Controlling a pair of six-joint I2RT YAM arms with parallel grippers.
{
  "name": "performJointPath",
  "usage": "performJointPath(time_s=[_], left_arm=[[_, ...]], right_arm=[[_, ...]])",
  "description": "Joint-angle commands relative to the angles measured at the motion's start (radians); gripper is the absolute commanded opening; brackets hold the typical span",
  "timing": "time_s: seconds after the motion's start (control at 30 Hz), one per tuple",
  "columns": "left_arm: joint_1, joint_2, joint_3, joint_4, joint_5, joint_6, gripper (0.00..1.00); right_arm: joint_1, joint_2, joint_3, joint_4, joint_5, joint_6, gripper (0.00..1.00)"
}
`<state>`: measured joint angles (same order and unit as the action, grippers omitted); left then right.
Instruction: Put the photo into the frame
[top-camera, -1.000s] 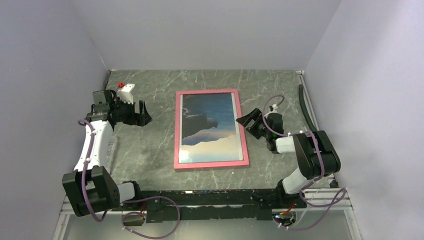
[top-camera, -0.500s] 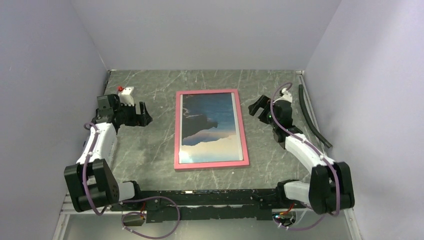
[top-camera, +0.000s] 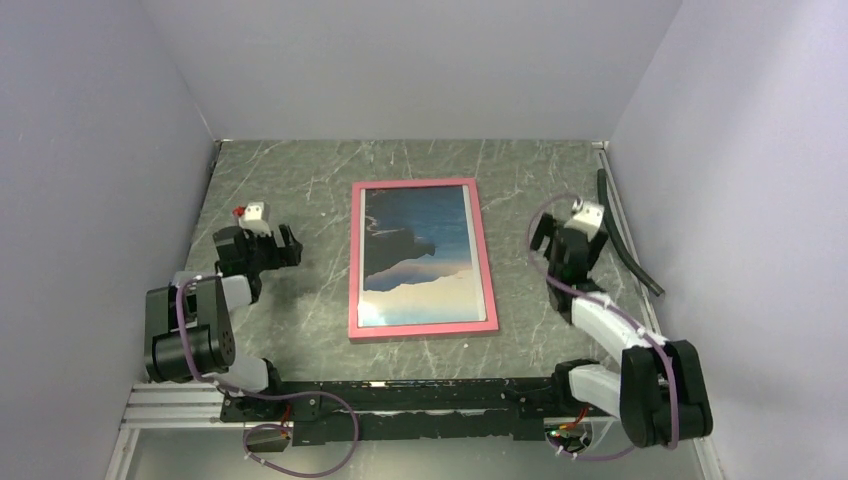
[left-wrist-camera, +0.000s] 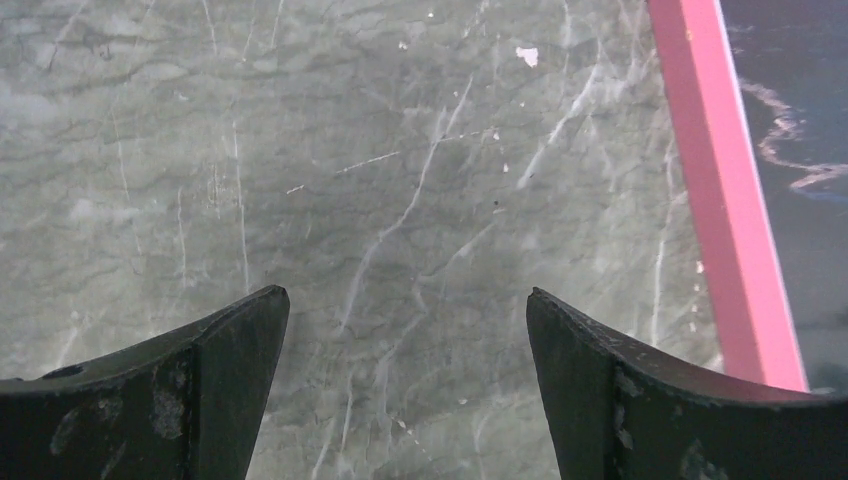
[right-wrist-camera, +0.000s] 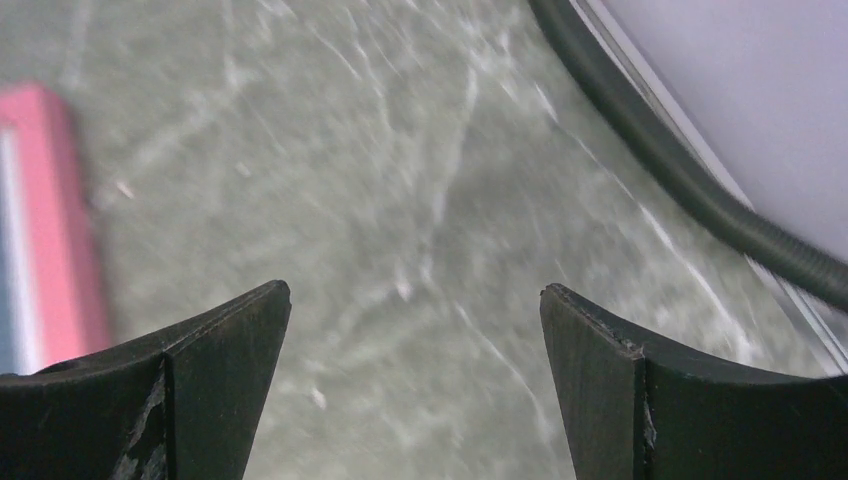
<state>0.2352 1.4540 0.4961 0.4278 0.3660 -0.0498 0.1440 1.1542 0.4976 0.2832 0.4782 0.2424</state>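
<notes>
Photo (top-camera: 418, 255) lying in pink frame (top-camera: 423, 328) at table (top-camera: 300, 180) middle, left gripper (left-wrist-camera: 405, 305) and right gripper (right-wrist-camera: 415, 295) released, jaws wide, flanking frame

My left wrist camera cuts the frame (left-wrist-camera: 725, 190) off at its right edge: I get one pink rail and a dark sliver of the photo (left-wrist-camera: 805, 150). The right wrist picture is blurred, the frame just a pink smear at left, and the black hose (right-wrist-camera: 690, 190) runs out of shot.
</notes>
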Motion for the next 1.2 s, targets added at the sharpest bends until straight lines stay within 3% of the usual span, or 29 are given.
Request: performJointPath(time_s=[0.0, 0.17, 0.23, 0.43, 0.47, 0.53, 0.6, 1.17], left_arm=[[0.003, 0.048, -0.129, 0.470, -0.021, -0.019, 0.94], [0.001, 0.207, -0.253, 0.876, 0.049, -0.014, 0.95], [-0.004, 0.154, -0.223, 0.735, 0.038, 0.015, 0.95], [-0.042, 0.173, -0.108, 0.528, -0.072, 0.010, 0.95], [-0.046, 0.186, -0.108, 0.555, -0.086, 0.006, 0.95], [-0.059, 0.178, -0.095, 0.509, -0.110, 0.013, 0.95], [-0.069, 0.183, -0.088, 0.502, -0.134, 0.014, 0.95], [-0.077, 0.179, -0.097, 0.522, -0.149, 0.015, 0.95]], right_arm=[[-0.006, -0.080, -0.257, 0.490, 0.063, -0.154, 1.00], [-0.012, 0.041, -0.293, 0.657, 0.039, -0.212, 1.00], [-0.013, 0.099, -0.331, 0.799, 0.030, -0.209, 1.00], [-0.017, 0.362, -0.384, 1.166, -0.057, -0.284, 1.00], [-0.014, 0.356, -0.379, 1.160, -0.062, -0.289, 1.00], [-0.051, 0.327, -0.270, 0.908, -0.115, -0.234, 1.00], [-0.136, 0.334, -0.220, 0.780, -0.267, -0.184, 1.00], [-0.141, 0.324, -0.242, 0.821, -0.284, -0.193, 1.00]])
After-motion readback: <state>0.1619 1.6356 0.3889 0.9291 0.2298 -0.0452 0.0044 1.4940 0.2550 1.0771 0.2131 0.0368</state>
